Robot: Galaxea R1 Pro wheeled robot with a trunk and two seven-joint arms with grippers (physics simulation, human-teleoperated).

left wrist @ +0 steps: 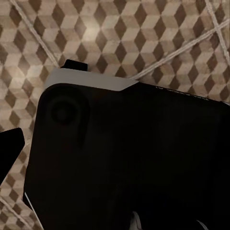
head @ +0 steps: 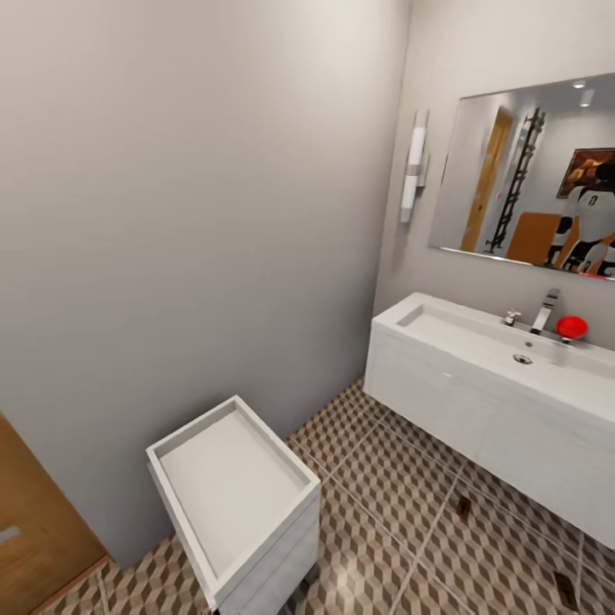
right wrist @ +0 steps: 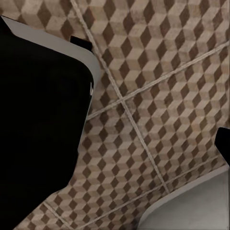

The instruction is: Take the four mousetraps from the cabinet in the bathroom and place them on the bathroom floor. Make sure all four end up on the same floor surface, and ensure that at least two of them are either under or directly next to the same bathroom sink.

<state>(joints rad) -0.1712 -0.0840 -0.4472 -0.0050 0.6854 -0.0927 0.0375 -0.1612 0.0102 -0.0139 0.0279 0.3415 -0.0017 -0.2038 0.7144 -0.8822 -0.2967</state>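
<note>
Head view, sink: the long white sink hangs along the right wall, under a mirror, with a chrome tap and a red round object on its back edge.
Head view, mousetraps: 2 small dark slabs lie on the bathroom floor; 1 mousetrap sits just in front of the sink's lower edge, another mousetrap lies near the picture's lower right corner, well apart from the first.
Head view, other fixtures: a white square cabinet stands against the left wall; a strip of wooden door shows at the lower left corner.
Left wrist view: a big black robot body with a pale grey rim hangs over the cube-patterned tiles; I cannot tell how the left gripper's fingers stand.
Right wrist view: a black shape with a grey edge covers 1 side, tiles spread beyond, and a white curved surface shows at a corner; I cannot tell the right gripper's state.
</note>
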